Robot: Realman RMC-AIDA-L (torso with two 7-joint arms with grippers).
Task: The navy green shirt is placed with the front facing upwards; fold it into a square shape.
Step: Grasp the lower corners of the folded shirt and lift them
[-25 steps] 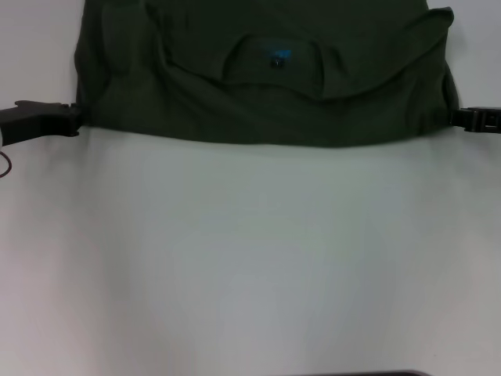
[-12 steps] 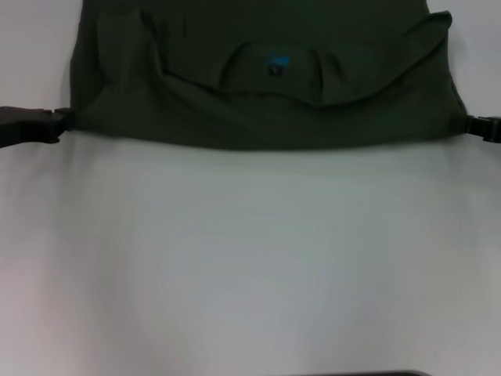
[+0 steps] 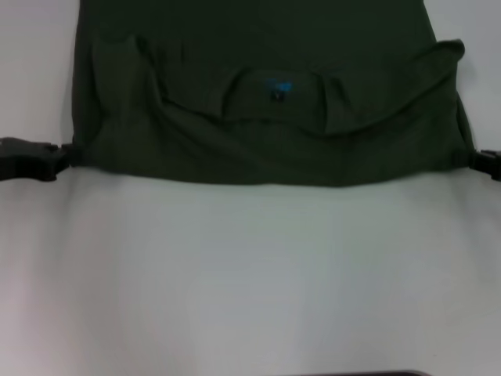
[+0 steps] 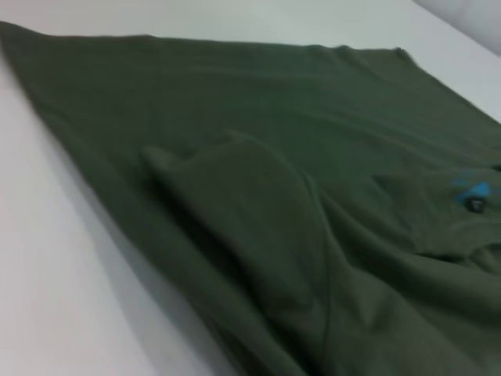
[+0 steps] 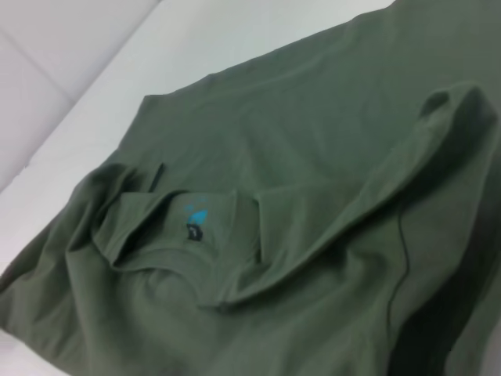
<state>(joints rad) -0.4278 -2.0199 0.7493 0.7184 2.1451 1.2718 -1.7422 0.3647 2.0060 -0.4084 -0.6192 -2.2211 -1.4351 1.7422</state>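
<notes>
The navy green shirt (image 3: pixel 266 149) lies across the far part of the white table (image 3: pixel 250 274), its collar side folded over so the ribbed collar and the black neck tag with teal print (image 3: pixel 278 90) face up. The chest lettering is hidden. My left gripper (image 3: pixel 64 157) is shut on the shirt's near left corner. My right gripper (image 3: pixel 472 159) is shut on the near right corner. The left wrist view shows the shirt (image 4: pixel 258 196) and tag (image 4: pixel 473 200). The right wrist view shows the shirt (image 5: pixel 313 196) and tag (image 5: pixel 194 227).
Bare white table spreads between the shirt's near edge and me. A thin dark strip (image 3: pixel 352 374) shows at the very front of the head view. A pale wall or raised edge (image 5: pixel 47 70) runs beyond the table in the right wrist view.
Both grippers have moved toward me with the shirt's corners. The shirt's near folded edge has slid closer, and the collar and tag have come nearer with it.
</notes>
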